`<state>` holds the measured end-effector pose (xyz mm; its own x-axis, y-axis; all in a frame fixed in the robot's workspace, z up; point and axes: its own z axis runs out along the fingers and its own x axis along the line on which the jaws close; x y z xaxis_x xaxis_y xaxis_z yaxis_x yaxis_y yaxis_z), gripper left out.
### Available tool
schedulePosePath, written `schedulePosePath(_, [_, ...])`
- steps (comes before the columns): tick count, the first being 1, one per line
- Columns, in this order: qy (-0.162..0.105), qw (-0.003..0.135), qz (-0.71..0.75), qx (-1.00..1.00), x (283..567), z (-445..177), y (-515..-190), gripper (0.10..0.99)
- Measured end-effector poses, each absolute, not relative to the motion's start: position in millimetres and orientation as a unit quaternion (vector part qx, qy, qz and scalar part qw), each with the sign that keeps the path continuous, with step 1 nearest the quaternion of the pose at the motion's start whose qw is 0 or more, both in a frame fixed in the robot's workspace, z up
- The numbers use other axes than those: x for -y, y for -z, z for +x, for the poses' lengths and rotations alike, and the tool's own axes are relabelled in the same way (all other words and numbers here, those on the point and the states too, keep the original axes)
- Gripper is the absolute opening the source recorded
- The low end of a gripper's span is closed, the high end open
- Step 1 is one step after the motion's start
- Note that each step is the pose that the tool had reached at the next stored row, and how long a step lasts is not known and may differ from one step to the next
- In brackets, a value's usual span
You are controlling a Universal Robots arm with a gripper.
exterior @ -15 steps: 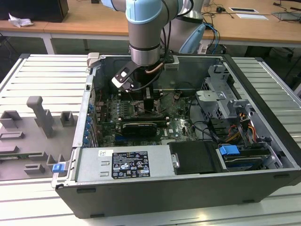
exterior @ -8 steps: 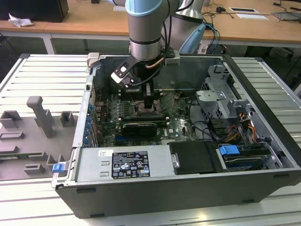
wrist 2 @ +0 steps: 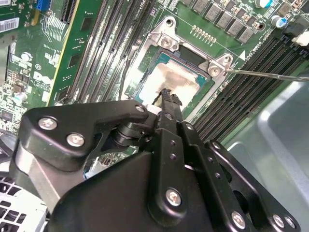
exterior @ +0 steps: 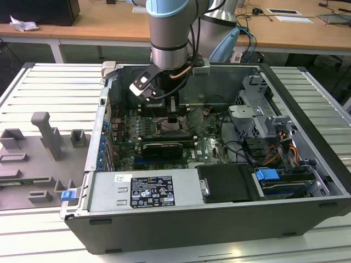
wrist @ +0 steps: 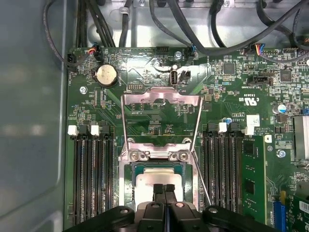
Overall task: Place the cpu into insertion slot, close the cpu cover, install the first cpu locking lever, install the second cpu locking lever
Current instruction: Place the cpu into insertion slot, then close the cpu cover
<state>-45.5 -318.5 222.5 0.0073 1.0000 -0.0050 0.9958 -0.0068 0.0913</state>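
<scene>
The cpu (wrist: 147,176) (wrist 2: 178,77), with its pale silvery top, lies flat in the insertion slot (wrist: 129,155) (wrist 2: 166,41) on the green board. My gripper (wrist: 164,187) (wrist 2: 168,94) (exterior: 172,118) hangs right over it, its black fingers shut together with nothing between them and their tips at the chip's top face. The cpu cover (wrist: 161,98), a thin silver frame, stands swung open behind the slot. A thin wire locking lever (wrist: 203,159) (wrist 2: 270,75) sticks out free beside the slot.
Long black memory slots (wrist: 91,174) (wrist: 222,169) flank the slot on both sides. In the exterior view a black graphics card (exterior: 162,148), a power supply (exterior: 148,189), a drive cage (exterior: 258,118) and cables (exterior: 241,150) crowd the open case. Grey fixtures (exterior: 46,134) lie beside it.
</scene>
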Motion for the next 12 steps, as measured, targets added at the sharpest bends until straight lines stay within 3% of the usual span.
schedulePosePath(12, [-0.030, 0.034, 0.709, -0.704, 318.5, -45.5, -227.6, 0.106])
